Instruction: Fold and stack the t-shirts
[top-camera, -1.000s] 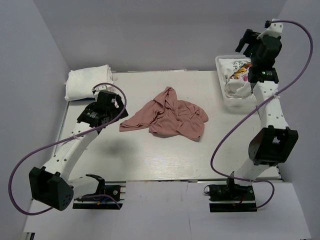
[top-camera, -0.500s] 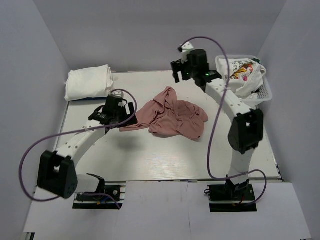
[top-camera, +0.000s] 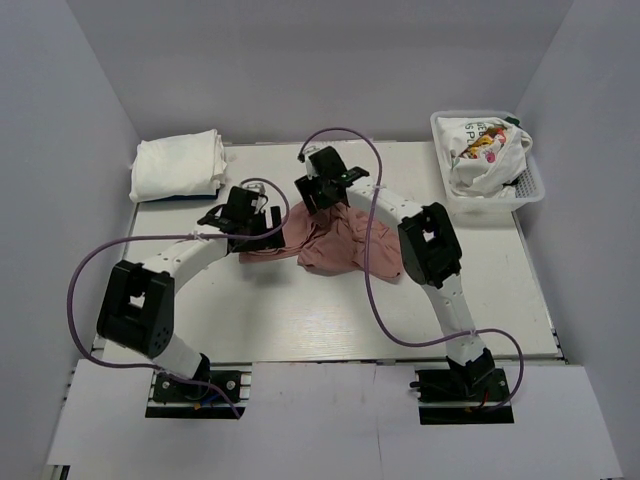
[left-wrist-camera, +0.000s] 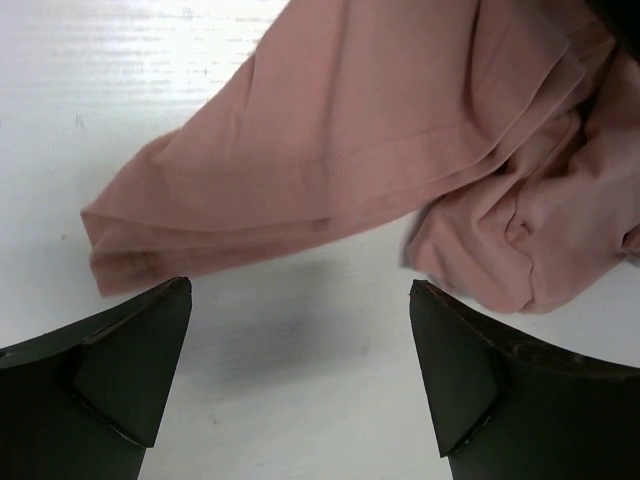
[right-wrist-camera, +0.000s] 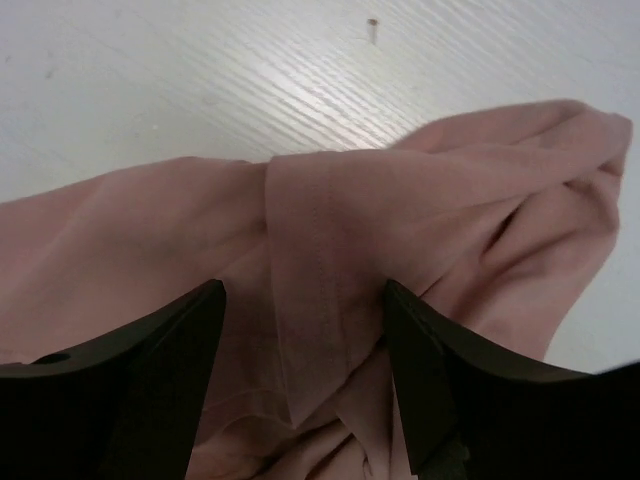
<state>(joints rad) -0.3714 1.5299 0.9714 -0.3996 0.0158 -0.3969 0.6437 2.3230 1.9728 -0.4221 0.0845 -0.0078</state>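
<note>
A crumpled dusty-pink t-shirt (top-camera: 350, 238) lies in the middle of the table; it also shows in the left wrist view (left-wrist-camera: 380, 150) and the right wrist view (right-wrist-camera: 330, 250). My left gripper (top-camera: 262, 228) is open over bare table just short of the shirt's left sleeve edge (left-wrist-camera: 130, 255). My right gripper (top-camera: 312, 195) is open over the shirt's upper left part, its fingers (right-wrist-camera: 440, 390) straddling a folded hem. A folded white t-shirt (top-camera: 178, 165) lies at the back left. A white t-shirt with colourful print (top-camera: 480, 150) sits in the basket.
A white plastic mesh basket (top-camera: 528, 185) stands at the back right corner of the table. Grey walls close in the left, back and right sides. The purple cables of both arms loop above the table.
My right arm has swung from above the basket leftward and down onto the pink shirt's upper left part. My left gripper has moved right to the sleeve edge.
</note>
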